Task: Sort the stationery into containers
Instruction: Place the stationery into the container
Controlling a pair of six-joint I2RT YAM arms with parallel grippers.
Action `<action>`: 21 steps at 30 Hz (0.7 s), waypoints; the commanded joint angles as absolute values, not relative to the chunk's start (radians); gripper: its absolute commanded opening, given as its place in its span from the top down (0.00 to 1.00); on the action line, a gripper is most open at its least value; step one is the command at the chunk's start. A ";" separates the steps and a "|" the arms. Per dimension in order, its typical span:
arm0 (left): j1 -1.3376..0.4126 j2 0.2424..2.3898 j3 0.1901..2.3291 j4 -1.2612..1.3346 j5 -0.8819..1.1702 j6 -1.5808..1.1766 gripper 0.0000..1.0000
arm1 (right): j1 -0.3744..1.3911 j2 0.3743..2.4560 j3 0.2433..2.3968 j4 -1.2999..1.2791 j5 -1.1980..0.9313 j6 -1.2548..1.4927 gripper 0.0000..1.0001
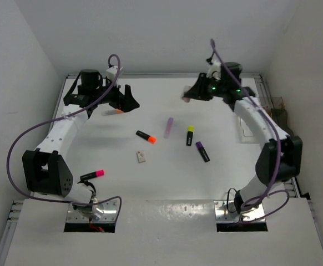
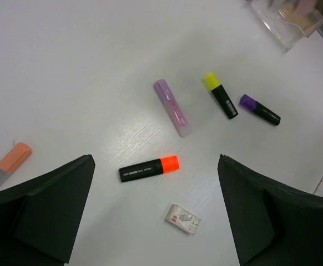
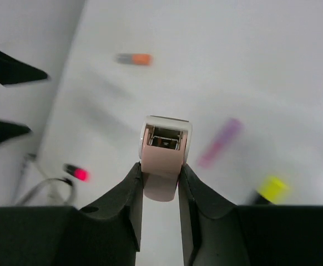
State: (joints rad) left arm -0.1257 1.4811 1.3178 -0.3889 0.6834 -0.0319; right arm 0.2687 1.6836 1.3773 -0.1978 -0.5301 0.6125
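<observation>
Fingers of the right gripper (image 3: 160,166) clamped a pale pink stationery piece (image 3: 161,149) above the counter (image 1: 167,177), while the left gripper (image 1: 125,104) hung released near an orange-capped highlighter (image 2: 149,168).

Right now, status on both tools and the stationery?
Left tool open, empty. Right tool shut on a pale pink rectangular piece, aloft. Orange-capped black highlighter loose mid-table.
</observation>
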 commanded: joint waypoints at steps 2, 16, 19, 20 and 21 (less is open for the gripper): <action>-0.103 1.419 1.324 -0.413 0.712 0.049 0.00 | 0.086 1.525 1.520 -0.728 -0.563 -0.076 1.00; -0.103 1.457 1.290 -0.356 0.781 -0.028 0.00 | -0.410 1.675 1.782 -1.143 -0.085 -0.572 1.00; -0.106 1.471 1.316 -0.380 0.776 -0.018 0.00 | -0.425 1.710 1.763 -1.108 0.064 -0.532 1.00; -0.107 1.474 1.325 -0.402 0.775 -0.012 0.00 | -0.433 1.732 1.755 -1.089 0.081 -0.532 1.00; -0.109 1.482 1.334 -0.409 0.772 -0.006 0.00 | -0.452 1.741 1.744 -1.075 0.109 -0.535 1.00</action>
State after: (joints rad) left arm -0.1047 1.4693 1.2888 -0.4042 0.7563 -0.0120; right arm -0.4271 1.7290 1.7393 -1.1019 -0.0494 -0.5426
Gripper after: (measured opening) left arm 0.998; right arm 0.263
